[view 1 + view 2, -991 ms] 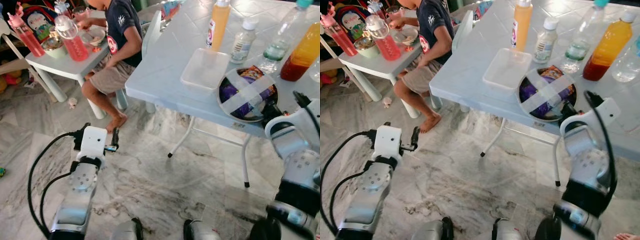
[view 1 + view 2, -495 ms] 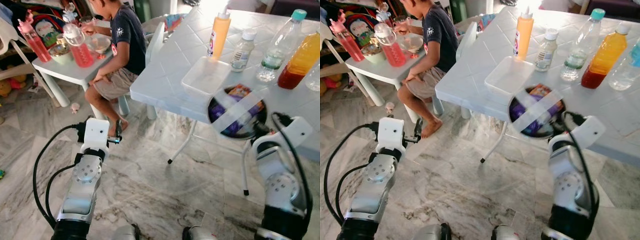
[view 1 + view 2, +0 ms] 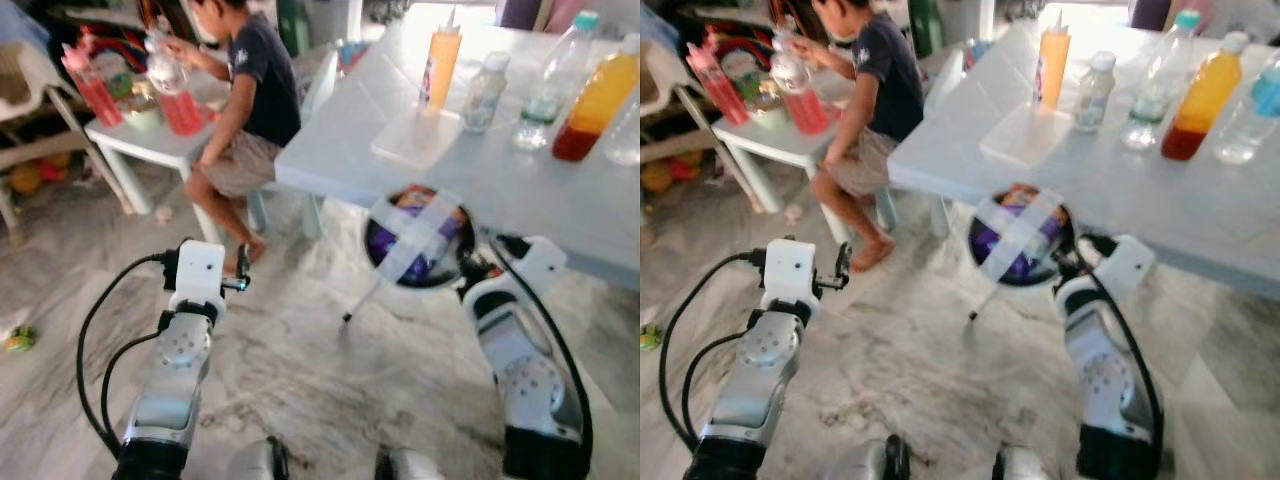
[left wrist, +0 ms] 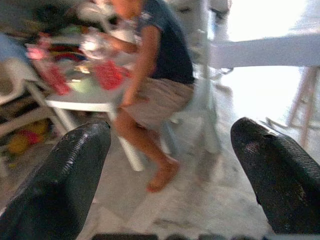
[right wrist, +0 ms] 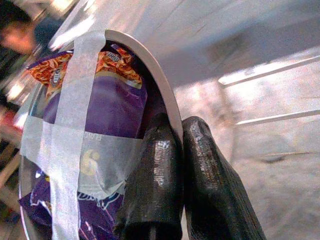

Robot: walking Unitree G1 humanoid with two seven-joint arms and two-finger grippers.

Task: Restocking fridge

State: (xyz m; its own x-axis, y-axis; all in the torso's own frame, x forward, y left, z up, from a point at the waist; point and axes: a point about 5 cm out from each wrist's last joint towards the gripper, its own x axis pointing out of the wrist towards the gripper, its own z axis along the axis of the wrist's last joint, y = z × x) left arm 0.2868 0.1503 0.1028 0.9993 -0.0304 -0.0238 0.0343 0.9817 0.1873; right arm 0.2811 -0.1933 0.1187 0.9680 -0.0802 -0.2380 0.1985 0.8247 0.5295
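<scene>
My right gripper (image 3: 468, 272) is shut on the rim of a round metal bowl (image 3: 416, 238) that holds purple snack packets under crossed strips of clear tape. The bowl hangs off the near edge of the pale blue table (image 3: 520, 190), out over the floor. In the right wrist view both black fingers (image 5: 165, 175) pinch the bowl's rim (image 5: 165, 95) with the purple packet (image 5: 110, 115) beside them. My left gripper (image 3: 240, 272) is open, low over the marble floor, with nothing between its fingers (image 4: 75, 175).
On the table stand an orange squeeze bottle (image 3: 440, 62), a small white bottle (image 3: 484, 92), a clear bottle (image 3: 550, 85), an orange-juice bottle (image 3: 598, 100) and a clear lid (image 3: 418, 135). A person (image 3: 245, 110) sits at a small white table (image 3: 150, 140) with red bottles, far left.
The bowl has come off the tabletop toward me in the right gripper's hold and now hangs past the table edge. The head camera has tilted and the picture has blurred.
</scene>
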